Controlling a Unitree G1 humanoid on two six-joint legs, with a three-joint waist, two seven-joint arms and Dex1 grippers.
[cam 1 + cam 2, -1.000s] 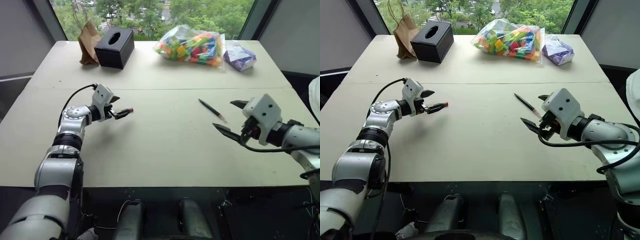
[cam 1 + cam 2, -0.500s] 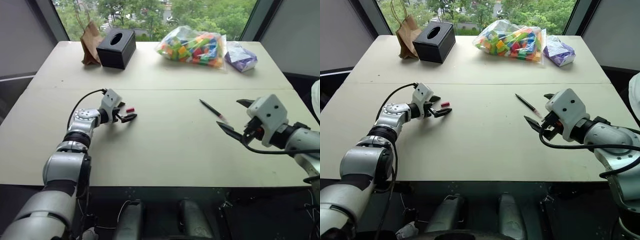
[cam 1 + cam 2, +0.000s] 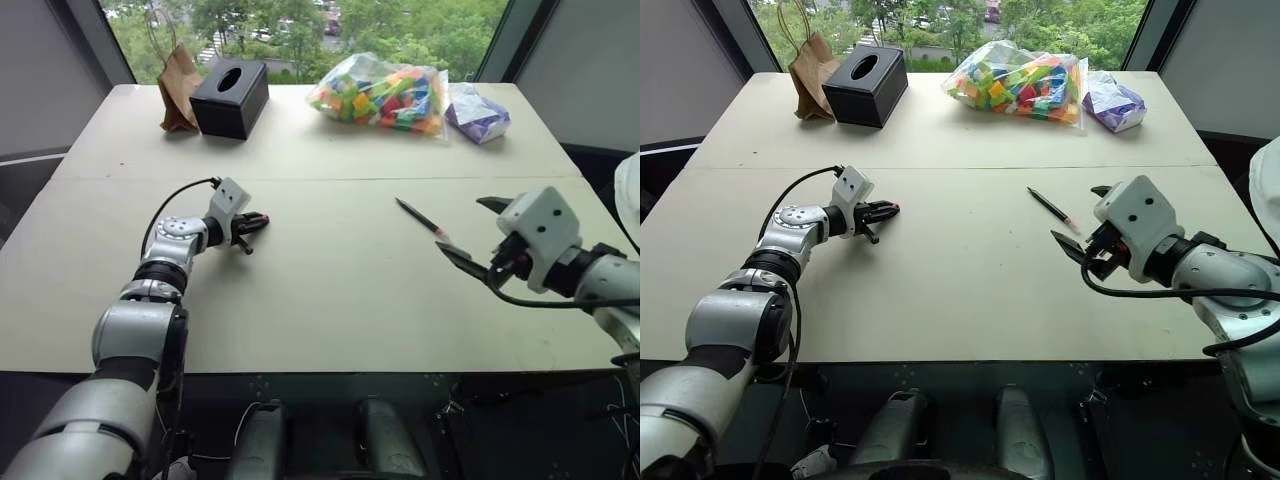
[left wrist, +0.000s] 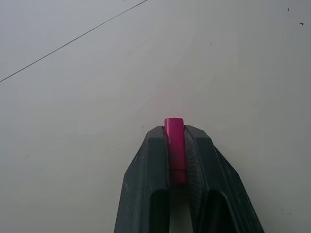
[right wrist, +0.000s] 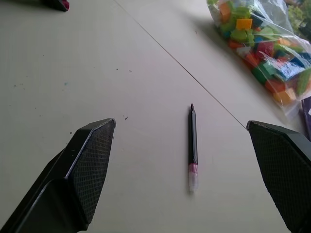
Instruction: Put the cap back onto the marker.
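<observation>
The cap (image 4: 174, 149) is clamped in the left gripper (image 3: 252, 219) low over the table (image 3: 330, 290), the marker (image 5: 192, 145) lies flat ahead of the spread right gripper (image 5: 192, 160), so it must be picked up next

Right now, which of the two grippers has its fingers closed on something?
The left gripper: its fingers pinch the red-pink cap. The right gripper is spread wide and empty, with the marker lying on the table ahead of it.

Left claw (image 4: 177, 145) now around cap (image 4: 175, 145)

L hand (image 3: 255, 219) closed, marker (image 3: 421, 219) apart
</observation>
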